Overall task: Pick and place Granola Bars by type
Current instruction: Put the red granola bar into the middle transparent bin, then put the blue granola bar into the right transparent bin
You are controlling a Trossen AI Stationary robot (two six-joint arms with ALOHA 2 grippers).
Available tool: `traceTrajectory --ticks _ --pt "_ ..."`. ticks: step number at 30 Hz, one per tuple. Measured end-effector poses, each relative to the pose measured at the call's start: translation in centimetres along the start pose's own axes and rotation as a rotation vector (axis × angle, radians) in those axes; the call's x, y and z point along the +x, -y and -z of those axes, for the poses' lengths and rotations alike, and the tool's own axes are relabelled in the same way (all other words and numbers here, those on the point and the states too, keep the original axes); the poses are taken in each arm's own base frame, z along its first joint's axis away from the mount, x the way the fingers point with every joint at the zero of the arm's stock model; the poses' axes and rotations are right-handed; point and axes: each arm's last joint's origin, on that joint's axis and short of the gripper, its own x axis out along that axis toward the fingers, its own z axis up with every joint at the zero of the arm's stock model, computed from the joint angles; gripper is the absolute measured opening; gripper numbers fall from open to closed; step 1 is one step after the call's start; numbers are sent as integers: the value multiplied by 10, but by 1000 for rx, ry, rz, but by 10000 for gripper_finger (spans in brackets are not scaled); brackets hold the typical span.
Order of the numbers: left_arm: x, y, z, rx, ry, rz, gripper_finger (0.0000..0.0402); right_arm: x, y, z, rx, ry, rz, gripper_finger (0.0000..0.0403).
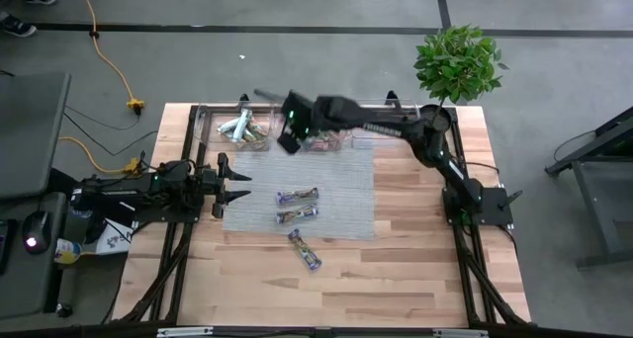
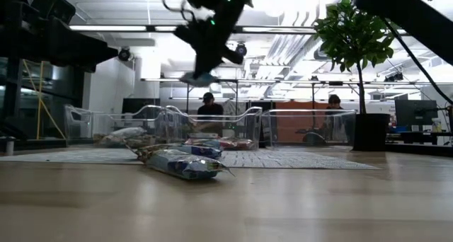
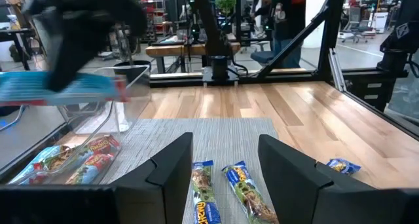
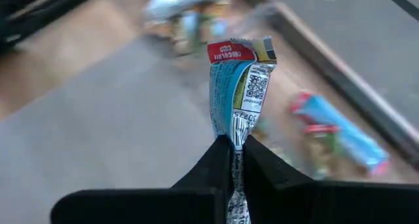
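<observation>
Three blue-wrapped granola bars lie flat: two on the grey mat (image 1: pixel 326 180) and a third (image 1: pixel 305 249) mostly on the bare wood just off the mat's near edge. My right gripper (image 1: pixel 290 132) is high over the mat's far edge, near the clear bins, shut on a blue bar with a red end (image 4: pixel 236 86). More bars lie in the left bin (image 1: pixel 242 130) and the middle bin (image 1: pixel 336 138). My left gripper (image 3: pixel 222 178) hovers open at the mat's left side, pointing at two of the blue bars (image 3: pixel 245 191). My right gripper pinches the blue bar between its two fingers around its middle. The wrapper sticks out on both sides of the fingers, its red end (image 4: pixel 229 52) farthest away. The bar is lifted clear and hangs in the air (image 2: pixel 198 78) above the bins.
Clear bins (image 2: pixel 212 125) line the table's far edge. A potted plant (image 1: pixel 457 61) stands at the far right corner. Bare wood (image 1: pixel 415 269) lies right of and nearer than the mat. People sit in the room beyond (image 2: pixel 207 104).
</observation>
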Motion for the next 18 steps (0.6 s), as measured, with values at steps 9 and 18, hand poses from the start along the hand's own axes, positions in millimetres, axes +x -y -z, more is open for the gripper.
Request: traceTrajectory --ticks 9,18 --pt "0 0 0 0 0 0 172 11 67 -19 85 -16 85 30" --pt "0 0 0 0 0 0 172 13 87 -23 122 -35 64 90"
